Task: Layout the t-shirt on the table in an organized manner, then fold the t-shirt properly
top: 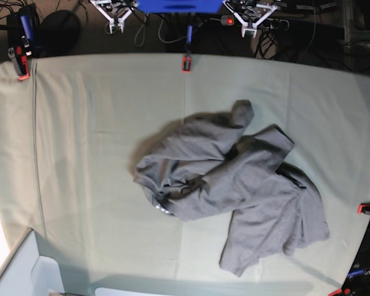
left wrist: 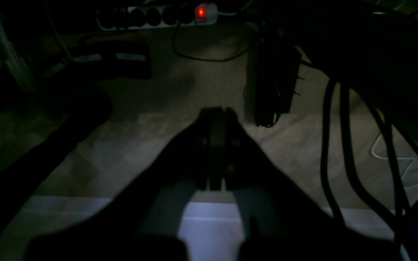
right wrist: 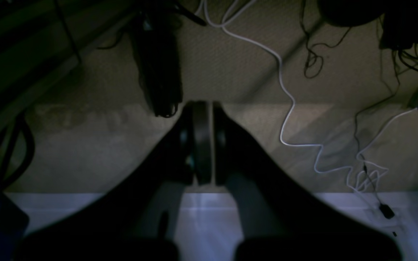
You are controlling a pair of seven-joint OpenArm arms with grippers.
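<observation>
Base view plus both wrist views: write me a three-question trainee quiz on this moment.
1. True or false: the t-shirt lies flat and spread out on the table.
2. How do the left claw and right claw stand? A) both open B) both shut C) one holds cloth
3. Fill in: on the power strip, the lit switch glows ____.

Key: 1 false, it is crumpled in a heap, nearer the base view's right side. 2 B, nothing held. 3 red.
</observation>
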